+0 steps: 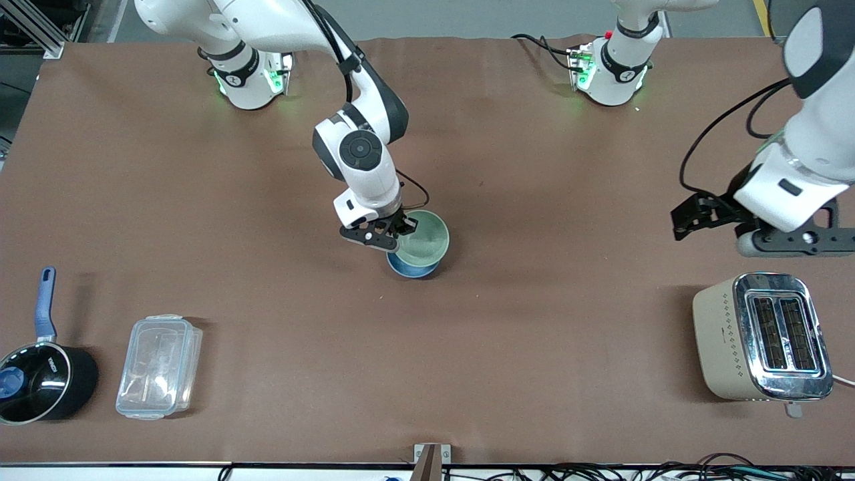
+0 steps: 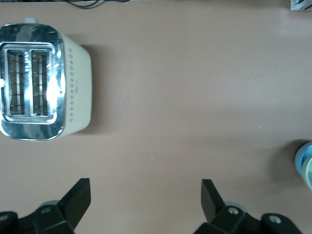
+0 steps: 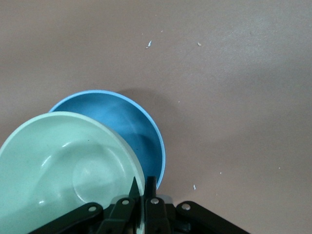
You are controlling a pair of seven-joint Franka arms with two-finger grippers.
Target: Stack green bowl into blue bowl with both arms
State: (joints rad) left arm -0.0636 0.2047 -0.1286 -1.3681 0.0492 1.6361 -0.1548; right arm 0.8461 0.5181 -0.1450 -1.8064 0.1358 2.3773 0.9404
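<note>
Right claw [image 1: 394,230]: closed on the rim of the green bowl [image 1: 424,237], holding it in the air over the blue bowl [image 1: 409,267].
Blue bowl: on the surface [image 1: 534,200], near its middle.
Left claw [image 2: 146,197]: open and empty, moving high over the surface near the toaster [image 1: 761,337].

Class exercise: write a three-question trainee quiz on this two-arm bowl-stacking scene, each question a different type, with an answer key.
1. True or false: the right claw grips the green bowl by its rim.
2. The green bowl is over: A) the toaster B) the blue bowl C) the saucepan
3. Fill in: the left claw is ____, over bare table near the toaster.

Key: 1 true; 2 B; 3 open.
</note>
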